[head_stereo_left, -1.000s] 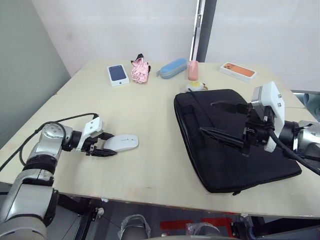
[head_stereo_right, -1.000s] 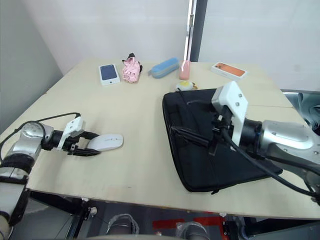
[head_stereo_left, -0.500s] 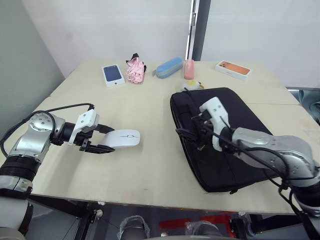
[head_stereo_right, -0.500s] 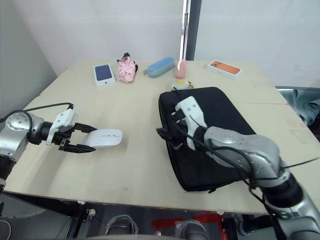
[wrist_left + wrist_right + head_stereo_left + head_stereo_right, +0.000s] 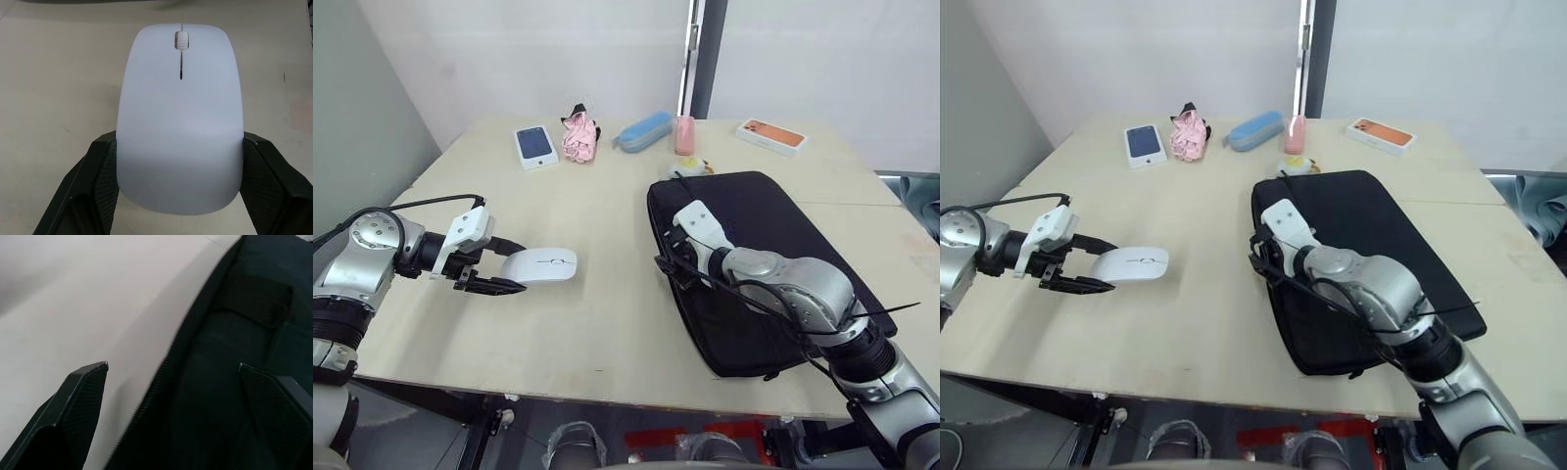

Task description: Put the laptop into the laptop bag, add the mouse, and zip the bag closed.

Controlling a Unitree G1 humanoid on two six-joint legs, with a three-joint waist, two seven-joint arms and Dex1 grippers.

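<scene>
On the near left of the worktop (image 5: 607, 323) the left hand (image 5: 178, 169) is clamped on the mouse (image 5: 539, 265), one black finger pressed to each side of its rear half while the scroll-wheel end points away toward the right. The mouse is lifted clear of the surface. To the right, the right hand (image 5: 173, 377) has its fingers spread apart, one over bare worktop and one over black fabric, straddling the zipped left edge of the laptop bag (image 5: 783, 245), which lies flat on the right half of the worktop. The laptop itself is nowhere to be seen on the worktop; it is probably already inside the bag, though the pictures cannot confirm that. To do this step well, the right hand should pinch the upper lip of that edge and raise it enough to make a clear mouth, then the left should carry the mouse across level, squeezing steadily since the glossy shell could slip, and release only once it is well past the zip teeth. Along the far edge lie a phone (image 5: 535, 146), a pink cloth bundle (image 5: 578, 137), a blue pouch (image 5: 646, 131) and an orange box (image 5: 772, 136), all well apart from the work.
</scene>
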